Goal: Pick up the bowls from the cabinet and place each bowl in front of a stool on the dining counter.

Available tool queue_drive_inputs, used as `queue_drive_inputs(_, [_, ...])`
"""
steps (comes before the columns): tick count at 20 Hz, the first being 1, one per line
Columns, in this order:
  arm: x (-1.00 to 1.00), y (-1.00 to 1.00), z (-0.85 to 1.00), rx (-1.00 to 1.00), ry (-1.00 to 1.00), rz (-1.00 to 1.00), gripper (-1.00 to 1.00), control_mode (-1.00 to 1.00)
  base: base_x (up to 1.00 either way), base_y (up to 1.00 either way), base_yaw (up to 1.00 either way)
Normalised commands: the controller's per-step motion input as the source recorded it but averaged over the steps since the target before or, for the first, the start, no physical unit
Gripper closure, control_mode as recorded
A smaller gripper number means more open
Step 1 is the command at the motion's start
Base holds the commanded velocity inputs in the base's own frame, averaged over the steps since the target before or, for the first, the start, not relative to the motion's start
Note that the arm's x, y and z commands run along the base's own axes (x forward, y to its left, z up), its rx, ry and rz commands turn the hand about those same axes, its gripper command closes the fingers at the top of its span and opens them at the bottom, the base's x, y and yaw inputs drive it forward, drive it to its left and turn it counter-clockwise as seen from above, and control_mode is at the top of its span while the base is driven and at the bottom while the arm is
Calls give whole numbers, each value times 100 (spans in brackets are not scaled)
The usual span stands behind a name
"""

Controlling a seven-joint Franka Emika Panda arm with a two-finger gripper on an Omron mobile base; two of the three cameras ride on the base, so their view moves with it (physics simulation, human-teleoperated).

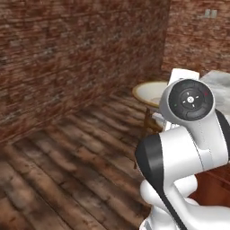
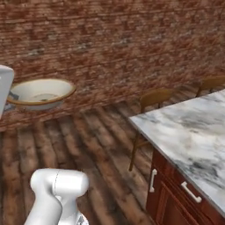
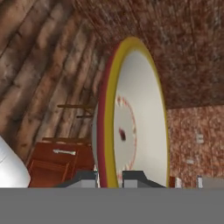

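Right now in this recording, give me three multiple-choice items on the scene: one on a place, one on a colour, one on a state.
1. Where is the cream bowl?
A. resting on the dining counter
B. held up in the air above the wooden floor
C. lying on the floor

2. What colour is the dining counter top?
A. white-grey veined marble
B. plain black
C. green tile

3. How is the end effector?
A. wide open and empty
B. shut on the bowl's rim
C. shut on a stool leg

Answers:
1 B: the right base view shows the bowl aloft with floor planks beneath it, left of the counter.
2 A: the right base view shows a pale veined slab on a red-brown base.
3 B: the hand view shows both fingertips either side of the bowl's rim.
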Motion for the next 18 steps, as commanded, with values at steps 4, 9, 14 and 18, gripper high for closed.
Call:
queue_drive_inputs(4, [0, 0, 0, 0, 0, 0, 100, 100, 99, 77, -72])
queue_drive_inputs(9, [0, 0, 0, 0, 0, 0, 100, 100, 96, 87, -70])
queue_drive_inputs(14, [0, 0, 0, 0, 0, 0, 100, 100, 93, 68, -78])
queue_drive_inputs(18, [0, 0, 0, 0, 0, 0, 100, 100, 37, 41, -92])
